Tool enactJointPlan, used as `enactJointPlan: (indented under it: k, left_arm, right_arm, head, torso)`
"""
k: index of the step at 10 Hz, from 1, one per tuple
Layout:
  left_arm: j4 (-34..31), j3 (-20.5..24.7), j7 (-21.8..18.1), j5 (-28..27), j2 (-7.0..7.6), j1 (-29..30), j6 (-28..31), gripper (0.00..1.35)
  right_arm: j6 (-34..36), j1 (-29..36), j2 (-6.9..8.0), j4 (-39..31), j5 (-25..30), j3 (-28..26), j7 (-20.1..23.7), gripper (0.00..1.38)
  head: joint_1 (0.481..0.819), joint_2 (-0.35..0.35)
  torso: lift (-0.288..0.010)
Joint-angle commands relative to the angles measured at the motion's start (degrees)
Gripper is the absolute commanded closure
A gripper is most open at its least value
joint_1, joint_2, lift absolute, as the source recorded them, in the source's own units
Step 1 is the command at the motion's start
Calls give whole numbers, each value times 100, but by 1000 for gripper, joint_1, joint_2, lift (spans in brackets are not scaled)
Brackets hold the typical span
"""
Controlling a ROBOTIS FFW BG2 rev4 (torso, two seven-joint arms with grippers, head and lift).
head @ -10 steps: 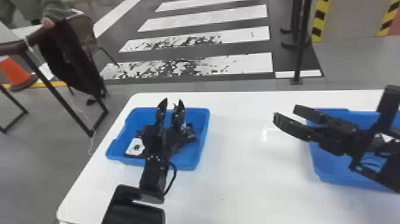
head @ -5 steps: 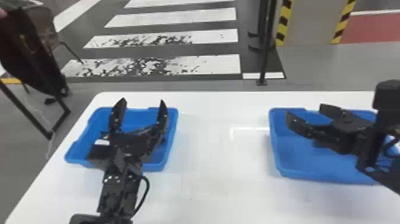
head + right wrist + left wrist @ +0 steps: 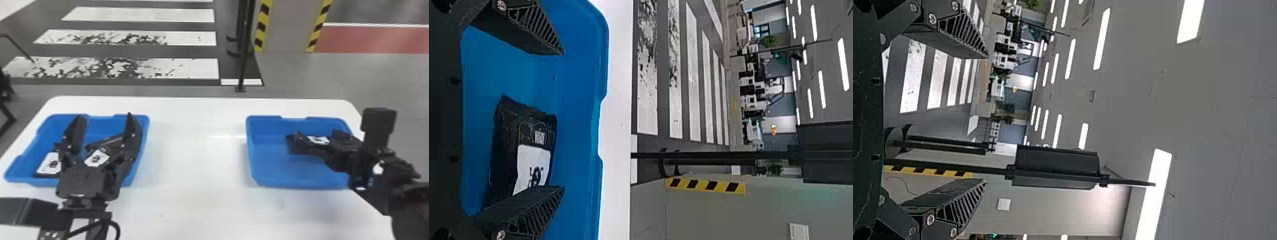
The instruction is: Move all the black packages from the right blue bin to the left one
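In the head view my left gripper (image 3: pixel 103 134) stands open above the left blue bin (image 3: pixel 19 166), where black packages with white labels (image 3: pixel 49 164) lie. My right gripper (image 3: pixel 316 135) is over the right blue bin (image 3: pixel 274 166), with a black package (image 3: pixel 290 143) partly behind it. The right wrist view shows the same black package (image 3: pixel 509 150) on the bin floor beside one finger of the spread right gripper (image 3: pixel 561 120), its white label uncovered. Wide apart in the left wrist view, the left gripper (image 3: pixel 985 120) has nothing between its fingertips.
Both bins stand on a white table (image 3: pixel 198 159), with bare tabletop between them. A thin black post (image 3: pixel 244 57) rises from the floor beyond the table's far edge.
The head view has swung to the right, so the table and bins appear farther left. The right gripper now sits farther over the right bin, near the package.
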Motion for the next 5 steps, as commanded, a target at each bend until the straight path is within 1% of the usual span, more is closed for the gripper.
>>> enactJointPlan:
  k: [1,3,4,5]
  left_arm:
    - [-8,-116,-13,25,35,-31,72,196]
    - [-8,-150,-39,37,44,-17,114,196]
    - [-8,-127,-48,37,44,-17,114,196]
    - [-8,-127,-57,60,35,-17,128,196]
  right_arm:
    - [0,-334,2,439,103,-25,-21,68]
    - [57,-503,2,706,126,-25,-39,68]
    - [113,-615,-7,917,103,-14,-30,70]
    - [155,-658,-7,987,114,-14,-39,70]
  head:
    - [695,-67]
    - [695,-104]
    - [695,-109]
    - [695,-115]
  torso:
    - [-170]
    - [-170]
    - [-170]
    - [-170]
